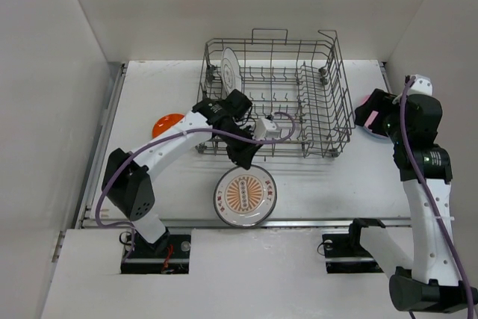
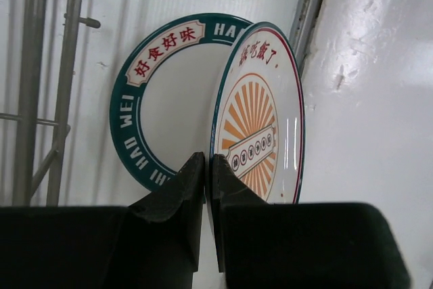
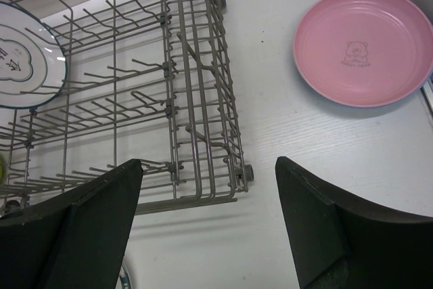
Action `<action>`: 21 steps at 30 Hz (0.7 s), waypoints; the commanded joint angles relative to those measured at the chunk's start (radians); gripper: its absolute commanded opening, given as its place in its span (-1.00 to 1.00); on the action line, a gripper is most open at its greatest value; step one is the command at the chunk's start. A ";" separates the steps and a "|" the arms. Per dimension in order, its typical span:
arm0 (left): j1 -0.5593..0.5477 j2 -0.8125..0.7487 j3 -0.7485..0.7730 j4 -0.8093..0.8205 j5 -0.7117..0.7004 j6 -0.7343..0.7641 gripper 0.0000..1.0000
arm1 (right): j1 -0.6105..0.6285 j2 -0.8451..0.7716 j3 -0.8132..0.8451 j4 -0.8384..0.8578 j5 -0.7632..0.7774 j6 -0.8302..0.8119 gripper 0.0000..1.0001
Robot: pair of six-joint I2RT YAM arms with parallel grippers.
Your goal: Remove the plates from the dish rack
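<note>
Item in hand: the sunburst plate (image 2: pixel 260 133), white with orange rays and a thin dark rim.
Grip, left: the left fingers (image 2: pixel 179 191) are pressed together on the plate's rim, one on each face.
Attitude: the plate is held on edge, well short of flat.
Location: it is held above the teal-rimmed plate (image 2: pixel 125 109), which is laid flat on the desk (image 1: pixel 336 184) near the front of the dish rack (image 1: pixel 337 102).
Grip, right: the right fingers (image 3: pixel 95 201) are spread wide with nothing between them, over bare desk between the rack's end and the pink plate (image 3: pixel 362 45).
Also unloaded: the orange plate (image 1: pixel 168 123) is laid on the desk to the left of the rack.
Left in rack: one white plate (image 1: pixel 230 72) is seen upright among the tines at the far left corner. Whether others are hidden cannot be told.
Step judged: the sunburst plate is to be set down, probably stacked on the teal-rimmed plate.
Handling advised: the wrist should be rolled until the plate is near level. The free edge should be lowered onto the lower plate first and centred on it. Release is best made only once the plate is borne from below.
Risk judged: if let go on edge, the plate is likely to roll or to strike the lower rim.
</note>
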 commanded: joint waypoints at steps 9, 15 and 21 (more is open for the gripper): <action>-0.017 0.035 0.013 0.057 -0.093 -0.003 -0.94 | 0.007 -0.020 -0.010 -0.012 0.024 0.005 0.70; -0.018 0.064 0.062 -0.014 -0.111 0.019 -0.11 | 0.007 -0.020 -0.010 -0.012 0.024 0.005 0.70; -0.018 0.035 0.130 -0.034 -0.111 0.017 0.28 | 0.007 -0.020 -0.019 -0.003 0.024 0.005 0.70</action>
